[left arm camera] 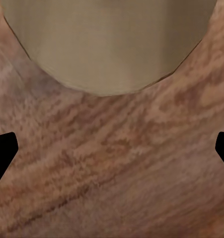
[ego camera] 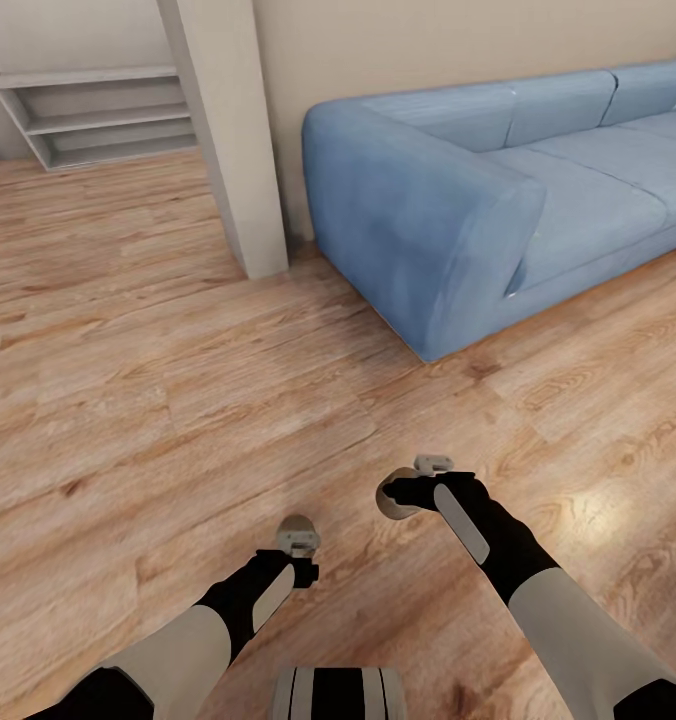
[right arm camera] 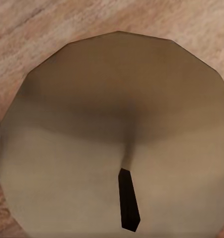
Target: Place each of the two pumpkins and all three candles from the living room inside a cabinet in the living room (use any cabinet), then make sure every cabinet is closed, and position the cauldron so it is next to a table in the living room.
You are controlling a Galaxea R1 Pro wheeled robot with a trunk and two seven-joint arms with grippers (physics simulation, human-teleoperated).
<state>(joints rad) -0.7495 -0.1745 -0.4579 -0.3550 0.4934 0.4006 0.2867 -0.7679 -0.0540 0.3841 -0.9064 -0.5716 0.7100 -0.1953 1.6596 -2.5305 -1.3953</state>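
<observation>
A candle is carried over bare floor, gripped in the right gripper (ego camera: pixel 410 492) at five o'clock, another (ego camera: pixel 296 530) just beyond the open left gripper (ego camera: pixel 300 546), sofa (ego camera: pixel 498 190) at one o'clock.

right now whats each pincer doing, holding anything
Left pincer: open, holding nothing, a candle just beyond its fingers.
Right pincer: shut on another candle, wick towards the camera.

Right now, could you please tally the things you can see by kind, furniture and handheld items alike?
Cream-beige candles: 2, one just beyond the open left gripper (candle) and one in the right gripper (candle)
Blue fabric sofa: 1
Pale open shelf unit: 1
Total: 4
</observation>
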